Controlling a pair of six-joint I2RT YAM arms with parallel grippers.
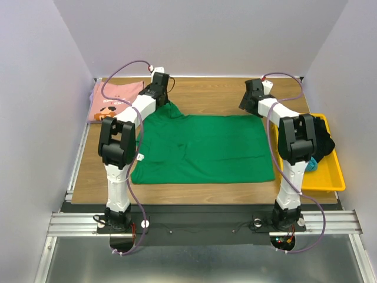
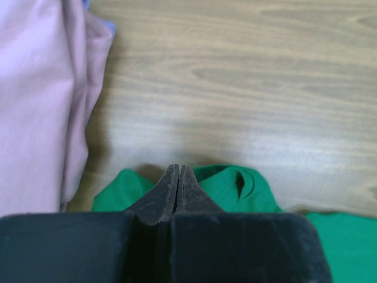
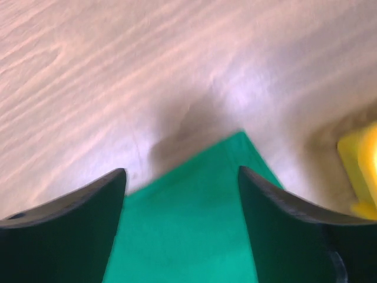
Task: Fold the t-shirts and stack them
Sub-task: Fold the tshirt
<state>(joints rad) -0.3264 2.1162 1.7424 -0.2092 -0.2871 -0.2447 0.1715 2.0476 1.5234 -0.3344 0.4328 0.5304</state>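
The green t-shirt [image 1: 203, 147] lies spread flat across the middle of the wooden table. Its far-left corner is bunched and drawn up to a peak. My left gripper [image 1: 166, 99] sits at that peak, shut [image 2: 178, 169], with green cloth [image 2: 235, 188] tented up on both sides of the fingertips. My right gripper [image 1: 250, 105] is open [image 3: 182, 174] and hovers just above the shirt's far-right corner [image 3: 194, 224], holding nothing. The pink t-shirt [image 1: 115, 101] lies folded at the far left, and it shows in the left wrist view [image 2: 35, 100].
A yellow tray [image 1: 337, 177] stands along the right edge of the table, holding dark cloth [image 1: 323, 140] and something teal [image 1: 311, 165]. Its corner shows in the right wrist view [image 3: 362, 171]. Grey walls enclose the table on three sides.
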